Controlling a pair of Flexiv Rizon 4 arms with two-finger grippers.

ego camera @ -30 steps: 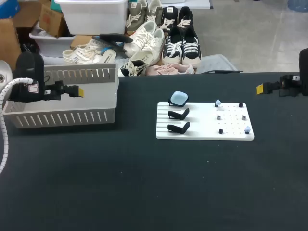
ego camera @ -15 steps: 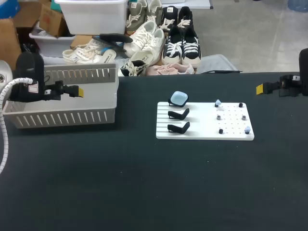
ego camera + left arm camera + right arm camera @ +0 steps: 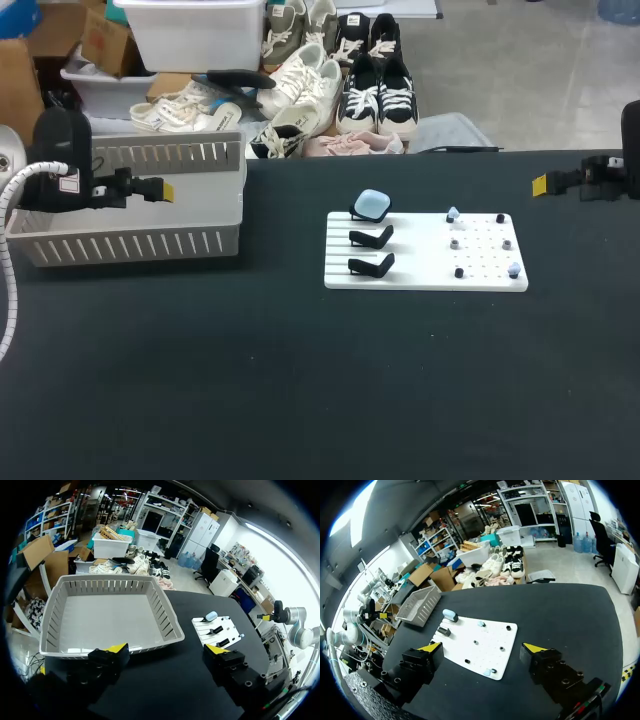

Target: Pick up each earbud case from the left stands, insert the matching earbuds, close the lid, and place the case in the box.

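Note:
One light-blue earbud case (image 3: 372, 205) sits on the rear black stand of the white board (image 3: 420, 272); the two stands (image 3: 372, 237) in front of it are bare. Small earbuds (image 3: 455, 243) stand on pegs on the board's right half. My left gripper (image 3: 162, 189) hangs open above the grey slotted box (image 3: 130, 244), fingers empty. My right gripper (image 3: 541, 184) is open and empty near the table's far right edge. In the left wrist view the box (image 3: 167, 620) lies ahead of my left gripper (image 3: 167, 649). In the right wrist view the board (image 3: 492, 632) and case (image 3: 450, 615) lie ahead of my right gripper (image 3: 482, 646).
The box stands at the table's far left, by the rear edge. The black tabletop (image 3: 300, 380) spreads wide in front of the board and the box. The board lies right of the middle.

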